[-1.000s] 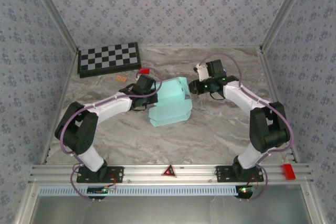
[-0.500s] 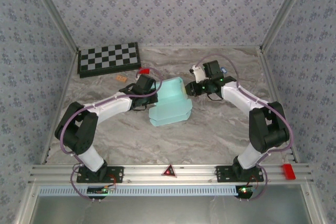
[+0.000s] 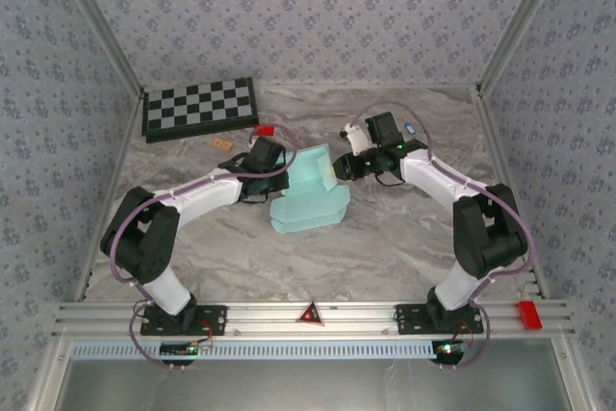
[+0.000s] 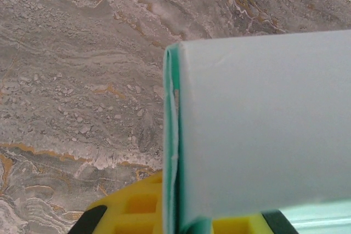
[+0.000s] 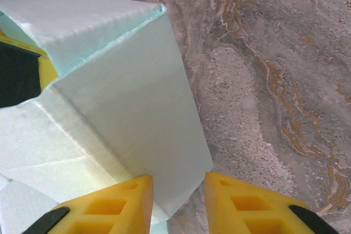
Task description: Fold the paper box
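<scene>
**Location.** The paper box [image 3: 310, 201] lies about the middle of the table [image 3: 414, 247], between the two arms and well clear of every edge.

**Grippers.** The left gripper [image 3: 272, 170] is closed on the box's left margin. Its wrist view shows a doubled cardboard edge running down into the yellow fingers [image 4: 137, 212]. The right gripper [image 3: 338, 166] is at the box's far right side with its jaws partly apart. In its wrist view the lower corner of a raised panel hangs in the gap between the fingers [image 5: 109, 209], and they do not appear to be clamping it.

**Progress.** Judged partly done. The near portion lies flat on the table, and its angled end flaps appear to be laid over. The far panel is lifted and creased, standing up between the two grippers. No closed box has been formed. The walls have yet to be brought square and the flaps tucked. Whether any tab is already seated in a slot cannot be told.

**Surroundings.** A checkerboard [image 3: 199, 107] rests at the far left corner. A small red piece [image 3: 263, 130] and a small tan piece [image 3: 223, 142] lie just beyond the left gripper, near it but not touching the box. Neither looks to obstruct the fold, though they sit close if the left arm swings outward.
</scene>
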Controlling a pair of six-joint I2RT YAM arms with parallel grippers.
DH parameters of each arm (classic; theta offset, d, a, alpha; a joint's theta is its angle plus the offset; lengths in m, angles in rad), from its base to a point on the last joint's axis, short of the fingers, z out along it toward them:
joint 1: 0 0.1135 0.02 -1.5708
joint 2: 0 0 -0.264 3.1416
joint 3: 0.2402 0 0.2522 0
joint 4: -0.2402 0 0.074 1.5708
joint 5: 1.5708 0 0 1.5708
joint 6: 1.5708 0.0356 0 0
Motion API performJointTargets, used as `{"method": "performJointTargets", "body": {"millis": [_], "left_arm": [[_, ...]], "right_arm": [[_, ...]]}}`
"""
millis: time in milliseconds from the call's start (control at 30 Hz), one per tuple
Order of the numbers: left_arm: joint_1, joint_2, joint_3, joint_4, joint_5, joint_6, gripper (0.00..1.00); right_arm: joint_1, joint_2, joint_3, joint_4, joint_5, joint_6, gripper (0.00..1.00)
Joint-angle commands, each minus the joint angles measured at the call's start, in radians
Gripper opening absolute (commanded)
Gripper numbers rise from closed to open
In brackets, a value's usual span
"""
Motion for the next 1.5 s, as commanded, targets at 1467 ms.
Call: {"method": "performJointTargets", "body": {"millis": [1467], "left_arm": [[-0.005,0.004,0.026,0.006,0.047,0.004,0.0]], "right_arm": [[0.05,-0.008,-0.001,0.017,0.009,0.001,0.42]]}}
